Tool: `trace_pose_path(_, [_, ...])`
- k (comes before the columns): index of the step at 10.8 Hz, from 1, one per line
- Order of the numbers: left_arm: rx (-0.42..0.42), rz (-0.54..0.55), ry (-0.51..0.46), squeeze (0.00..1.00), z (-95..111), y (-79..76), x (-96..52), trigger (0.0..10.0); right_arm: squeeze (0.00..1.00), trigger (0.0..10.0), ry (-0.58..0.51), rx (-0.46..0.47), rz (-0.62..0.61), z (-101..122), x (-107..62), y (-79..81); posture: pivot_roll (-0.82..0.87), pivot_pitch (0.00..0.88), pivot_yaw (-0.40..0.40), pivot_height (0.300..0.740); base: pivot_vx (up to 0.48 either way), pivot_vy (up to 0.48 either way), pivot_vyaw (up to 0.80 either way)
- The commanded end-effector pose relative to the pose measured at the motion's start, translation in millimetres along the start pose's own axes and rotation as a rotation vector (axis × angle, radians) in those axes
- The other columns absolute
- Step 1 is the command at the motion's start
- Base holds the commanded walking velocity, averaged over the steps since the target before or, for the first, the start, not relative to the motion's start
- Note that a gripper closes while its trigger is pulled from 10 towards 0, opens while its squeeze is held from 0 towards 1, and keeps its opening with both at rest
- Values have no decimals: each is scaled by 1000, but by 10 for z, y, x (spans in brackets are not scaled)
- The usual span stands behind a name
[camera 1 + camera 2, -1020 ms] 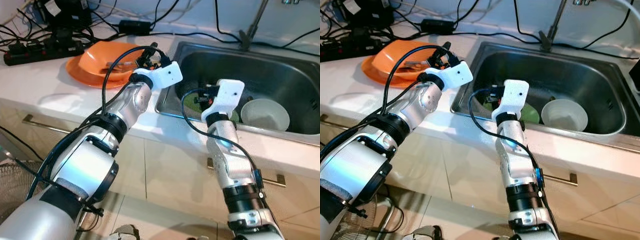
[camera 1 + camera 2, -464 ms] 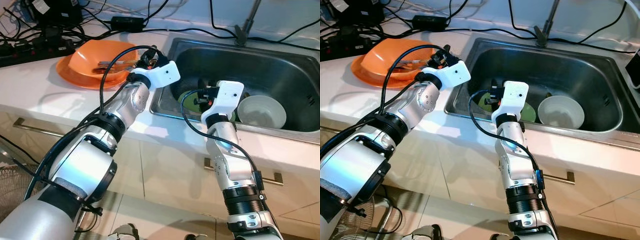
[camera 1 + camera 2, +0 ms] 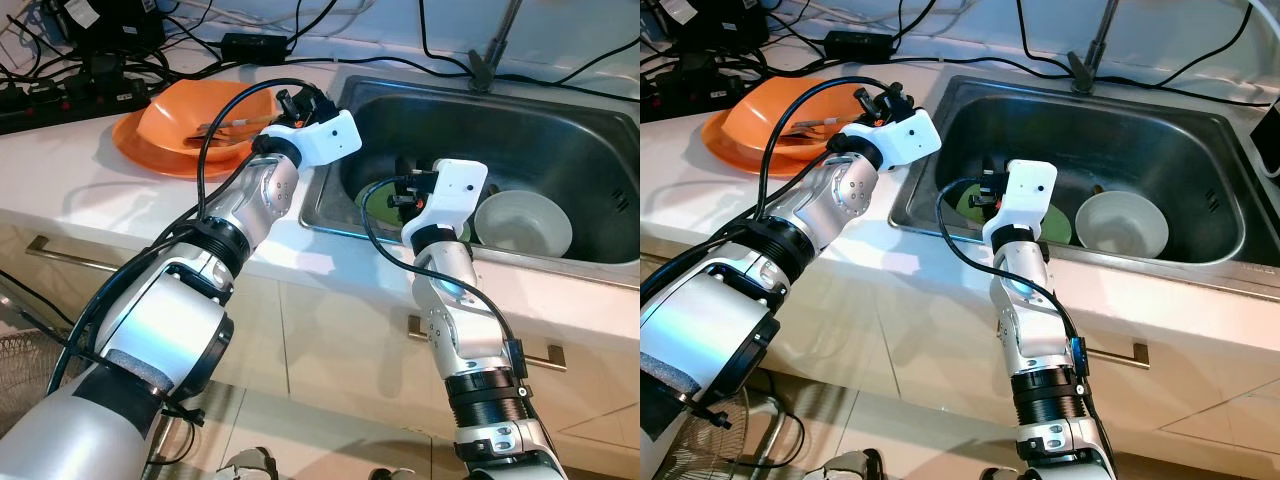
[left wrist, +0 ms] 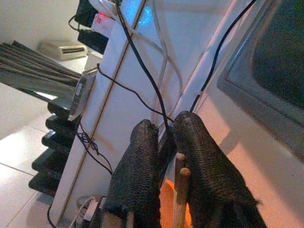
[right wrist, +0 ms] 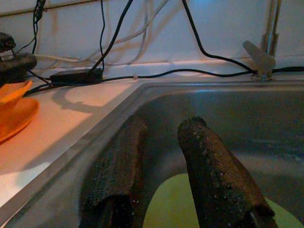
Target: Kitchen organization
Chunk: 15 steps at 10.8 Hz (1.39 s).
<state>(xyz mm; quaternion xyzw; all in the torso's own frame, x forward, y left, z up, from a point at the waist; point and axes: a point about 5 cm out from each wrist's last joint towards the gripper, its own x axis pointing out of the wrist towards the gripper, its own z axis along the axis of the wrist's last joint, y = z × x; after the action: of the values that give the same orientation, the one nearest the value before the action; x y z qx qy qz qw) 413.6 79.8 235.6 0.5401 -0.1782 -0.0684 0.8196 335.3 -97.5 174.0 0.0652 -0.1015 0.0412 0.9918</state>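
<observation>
**Chopsticks pinched over the orange bowl, green plate waiting in the sink**

The left claw is closed on a pair of wooden chopsticks, its two black fingers nearly together with the stick ends showing between them. In the head views this claw hovers at the 3 o'clock edge of the orange bowl, which sits on an orange plate on the white worktop. More utensils lie inside the bowl; what kind they are is too small to tell.

The right claw hangs inside the steel sink, fingers parted with a clear gap and holding nothing, just above a green plate on the sink floor. A white bowl stands at 3 o'clock of that plate, and looks empty.

Handling, as a judgement: the chopsticks are light, stiff and thin, so they can twist or slip unless pinched near the middle and kept parallel. The green plate lies flat and may be wet; its raised rim is the only good hold, and a slanted pinch there risks sliding off. The white bowl looks like ceramic, so breakable; grip its wall over the rim.
</observation>
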Motion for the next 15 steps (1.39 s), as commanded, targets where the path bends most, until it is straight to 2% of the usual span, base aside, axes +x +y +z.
trace_pose_path(1, [24,16,-15,0,26,52,23,0,0,10000,-6,5,2,20,20,3,16,92,-1,740,0,0,0])
trace_pose_path(2, [42,40,-32,0,49,107,38,0,0,10000,-10,5,1,30,26,-2,17,88,-2,740,0,0,0])
trace_pose_path(5, [125,189,-132,0,182,431,92,0,0,10000,-15,5,2,32,66,1,32,76,-1,740,0,0,0])
trace_pose_path(6, [113,262,-170,0,224,559,87,0,0,10000,-17,7,4,36,78,9,38,69,-2,740,0,0,0])
trace_pose_path(7, [-10,375,-270,0,352,778,47,9216,0,10000,-21,8,7,43,99,17,41,61,-4,740,0,0,0])
trace_pose_path(8, [-244,446,-386,0,495,978,-42,10000,0,10000,-28,8,8,56,119,14,44,52,-8,740,0,0,0])
trace_pose_path(10, [-724,575,-548,0,592,1364,-276,10000,0,10000,-39,8,7,69,147,1,51,34,-15,740,0,0,0])
trace_pose_path(11, [-1116,580,-570,0,474,1485,-385,10000,0,10000,-47,9,8,77,156,1,53,23,-20,740,0,0,0])
trace_pose_path(12, [-1250,580,-561,0,379,1489,-415,10000,0,10000,-51,9,9,85,169,-5,55,17,-25,740,0,0,0])
trace_pose_path(13, [-1492,526,-554,0,263,1391,-441,10000,0,10000,-61,7,14,102,186,-10,60,5,-32,740,0,0,0])
trace_pose_path(14, [-1710,460,-544,0,278,1261,-383,10000,0,10000,-63,9,18,105,195,-6,61,0,-35,740,0,0,0])
trace_pose_path(15, [-1901,472,-498,0,20,1129,-513,10000,0,10000,-69,14,23,119,209,4,62,0,-36,740,0,0,0])
